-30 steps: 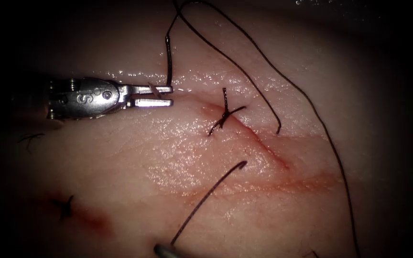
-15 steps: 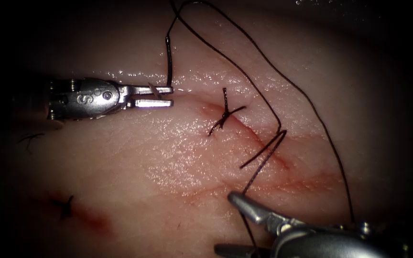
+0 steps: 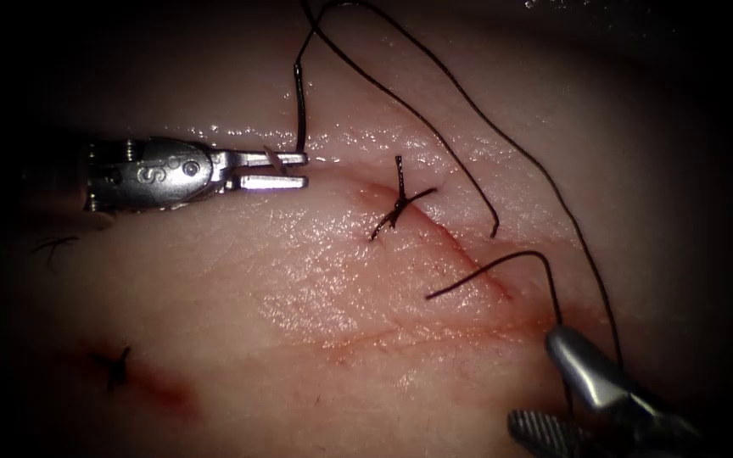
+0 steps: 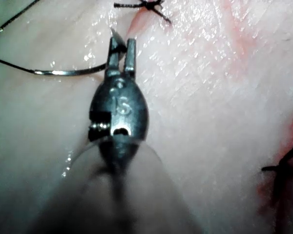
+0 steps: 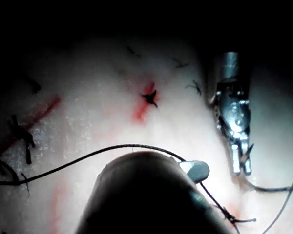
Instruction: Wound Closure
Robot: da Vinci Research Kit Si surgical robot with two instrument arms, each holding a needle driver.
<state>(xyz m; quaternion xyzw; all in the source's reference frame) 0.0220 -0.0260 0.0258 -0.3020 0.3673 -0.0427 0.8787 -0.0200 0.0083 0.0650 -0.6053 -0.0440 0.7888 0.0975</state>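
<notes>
Our left end effector (image 3: 271,170) pinches the needle (image 3: 299,110) near one end, clear of the tissue (image 3: 239,280), left of the cut (image 3: 460,250). We judge this to be thread handling: the right end effector (image 3: 534,377), spread, flanks the thread (image 3: 502,259). Gripping it calls for closing squarely.

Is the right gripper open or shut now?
Open. In the endoscope view the right gripper shows two separated jaws, with the thread running down between them.
</notes>
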